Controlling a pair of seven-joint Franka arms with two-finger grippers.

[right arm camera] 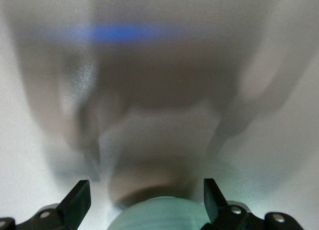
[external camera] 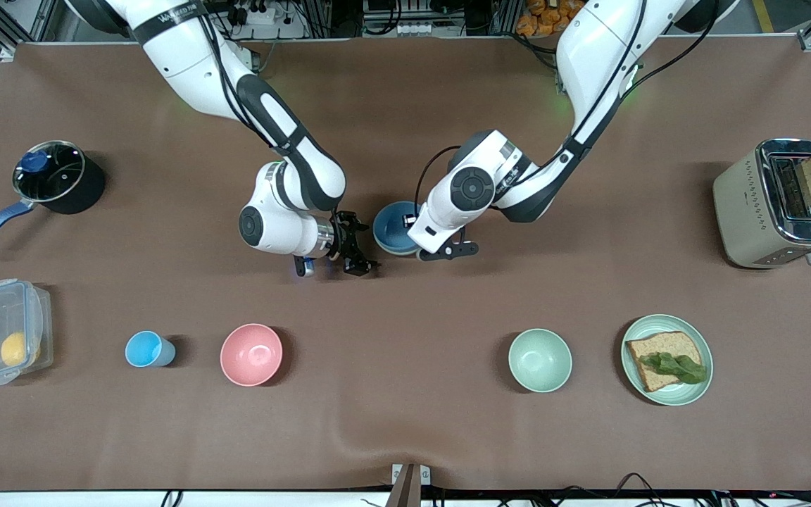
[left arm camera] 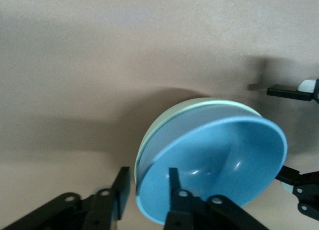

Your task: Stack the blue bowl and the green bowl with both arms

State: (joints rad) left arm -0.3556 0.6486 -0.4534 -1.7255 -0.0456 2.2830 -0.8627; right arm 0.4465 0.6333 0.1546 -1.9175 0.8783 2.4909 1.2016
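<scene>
Resting inside the green bowl (left arm camera: 164,121), the blue bowl (external camera: 393,227) is seen near the middle of the worktop (external camera: 405,105), between the two grippers. In the left wrist view only a pale green rim shows around the outside of the blue one, so the two are nested. The left gripper (external camera: 448,250) is low at the stack's edge, on the side toward the left arm's end of the worktop. Its fingers (left arm camera: 174,182) are spread, one inside the blue bowl and one outside the green wall, with the stacked rims between them; whether they press on the rims cannot be told. The right gripper (external camera: 357,248) is just beside the stack, on the side toward the right arm's end. Its fingers (right arm camera: 79,202) are held wide apart and nothing is gripped; a pale green curve shows between them in the right wrist view.

Nearer to the front camera a mint-green bowl (external camera: 540,360) stands alone, beside a plate (external camera: 701,359) with bread and a leaf. A pink bowl (external camera: 251,354), a light-blue cup (external camera: 145,349) and a clear box (external camera: 4,341) are ranged toward the right arm's end. A lidded pot (external camera: 60,176) and a toaster (external camera: 775,204) stand at the worktop's two ends.
</scene>
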